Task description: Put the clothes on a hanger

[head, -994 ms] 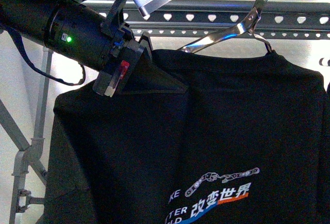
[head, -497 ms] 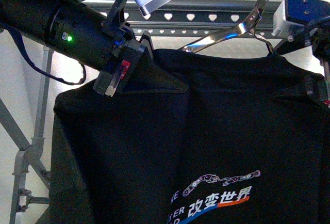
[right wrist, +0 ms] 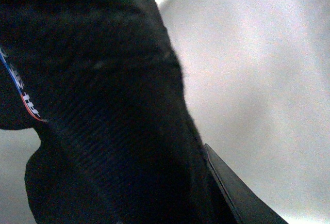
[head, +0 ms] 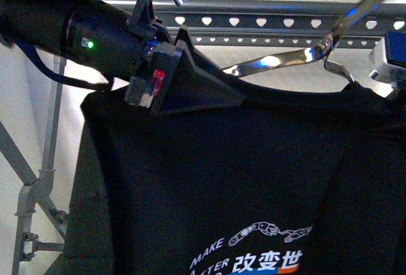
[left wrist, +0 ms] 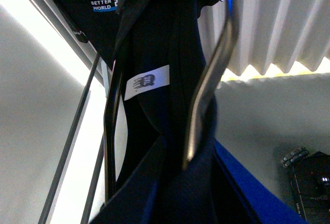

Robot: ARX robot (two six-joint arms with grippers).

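Observation:
The black T-shirt [head: 241,173] hangs wide across the front view, its white "MAKE A" text and Chinese characters low at the frame's bottom. A shiny metal hanger [head: 279,59] sits at its collar, hook rising to the upper right. My left gripper [head: 190,91] is shut on the shirt's left shoulder. Only a piece of my right gripper [head: 392,72] shows at the right edge, shut on the other shoulder. In the left wrist view the hanger's arm [left wrist: 206,90] runs down inside the shirt beside a white label [left wrist: 147,82]. Black cloth [right wrist: 103,105] fills the right wrist view beside one finger [right wrist: 242,198].
A grey perforated metal rail [head: 266,25] crosses the top behind the hanger. A grey frame with diagonal struts [head: 38,186] stands at the left. A pale wall lies behind everything.
The shirt's collar and hanger have shifted right and down. My left gripper has moved right with the shoulder, which now sits higher. The right gripper has slid toward the right edge.

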